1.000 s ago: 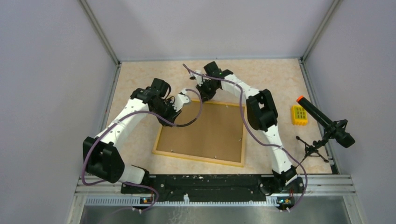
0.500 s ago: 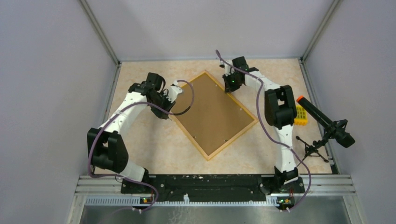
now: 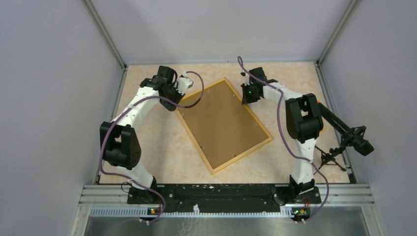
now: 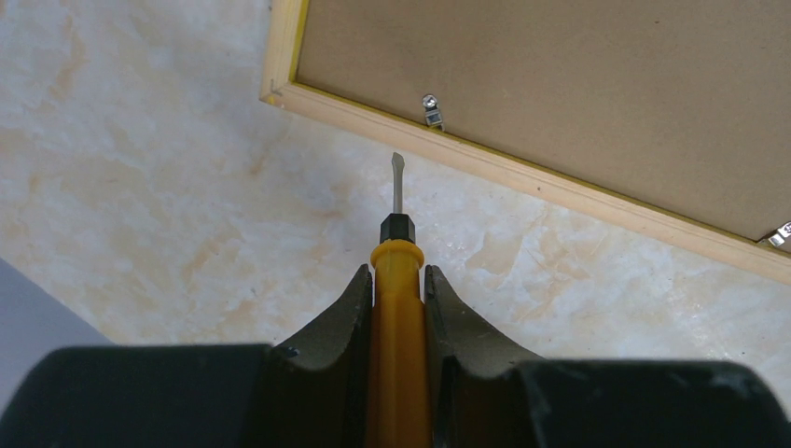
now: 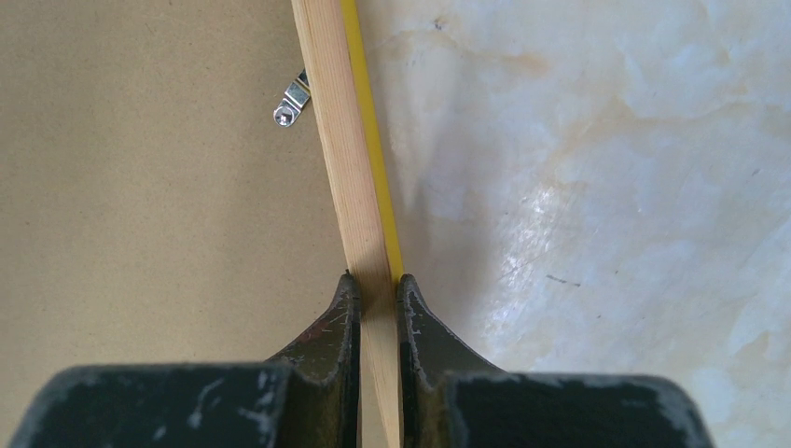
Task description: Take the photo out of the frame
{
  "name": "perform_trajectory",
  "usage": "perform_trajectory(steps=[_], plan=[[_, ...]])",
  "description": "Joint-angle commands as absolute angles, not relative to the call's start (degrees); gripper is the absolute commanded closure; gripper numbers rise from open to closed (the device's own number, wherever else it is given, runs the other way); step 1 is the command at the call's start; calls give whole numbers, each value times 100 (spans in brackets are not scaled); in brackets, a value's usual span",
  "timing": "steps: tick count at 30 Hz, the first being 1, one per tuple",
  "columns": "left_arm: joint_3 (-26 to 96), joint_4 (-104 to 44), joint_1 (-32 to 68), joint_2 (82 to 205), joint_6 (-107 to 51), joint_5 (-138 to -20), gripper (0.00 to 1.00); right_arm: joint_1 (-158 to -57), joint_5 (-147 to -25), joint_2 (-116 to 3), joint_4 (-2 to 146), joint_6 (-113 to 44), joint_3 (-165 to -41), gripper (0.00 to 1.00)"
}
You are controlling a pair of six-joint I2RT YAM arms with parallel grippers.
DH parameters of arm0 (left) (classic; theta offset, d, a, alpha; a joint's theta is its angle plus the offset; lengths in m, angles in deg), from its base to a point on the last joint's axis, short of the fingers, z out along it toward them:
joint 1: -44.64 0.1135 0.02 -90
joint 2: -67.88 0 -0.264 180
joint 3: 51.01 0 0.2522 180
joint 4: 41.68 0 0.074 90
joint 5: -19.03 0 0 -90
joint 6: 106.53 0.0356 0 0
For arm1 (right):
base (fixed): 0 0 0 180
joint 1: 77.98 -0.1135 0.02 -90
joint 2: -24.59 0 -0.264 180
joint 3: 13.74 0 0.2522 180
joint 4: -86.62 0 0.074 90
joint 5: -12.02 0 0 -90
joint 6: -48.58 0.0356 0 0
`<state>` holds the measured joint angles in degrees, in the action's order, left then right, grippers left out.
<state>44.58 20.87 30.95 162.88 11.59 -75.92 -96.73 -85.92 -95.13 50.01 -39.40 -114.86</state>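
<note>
Overhead and wrist views, frame-opening stage. The table [image 3: 164, 155] carried the frame [image 3: 222, 124] at its centre, face down, with the brown back panel and pale wooden rim uppermost. The photo could not be seen; it was judged to lie beneath the panel, not yet removed.

Within the preceding second the frame had been swung from lying roughly square to the near edge into a diagonal position, one corner pointing far and one near. This turn brought its left rim round to face the left arm's tool, which probably prepared the retaining clips for release.

The right arm reached far and inward, elbow high at the right, its wrist over the frame's far-right rim. The left arm was folded back to the far left, forearm angled inward, wrist just beside the frame's left corner.

The right gripper [image 5: 373, 285] was pressed nearly together, pinching the wooden rim between its fingers and so steadying the frame. The left gripper [image 4: 398, 280] was clamped on the yellow handle of a screwdriver [image 4: 398, 317].

The flat blade pointed at the rim, near but apart from it, just short of a small metal clip [image 4: 431, 109]. A second clip [image 5: 292, 101] sat on the panel near the right gripper. Both clips appeared unturned.
</note>
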Motion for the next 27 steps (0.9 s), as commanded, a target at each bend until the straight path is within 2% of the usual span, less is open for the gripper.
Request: perform_trajectory(steps=[1, 10, 27], plan=[[4737, 1907, 2893, 16522, 1192, -7456, 100, -9696, -8385, -9459, 4374, -2889, -11226, 100], [4985, 1832, 2737, 16994, 1253, -6901, 100, -9697, -8468, -9299, 4449, -2089, -10944, 100], [4910, 1482, 2689, 17272, 1327, -6514, 100, -9701, -8746, -9142, 4750, -1947, -10493, 100]])
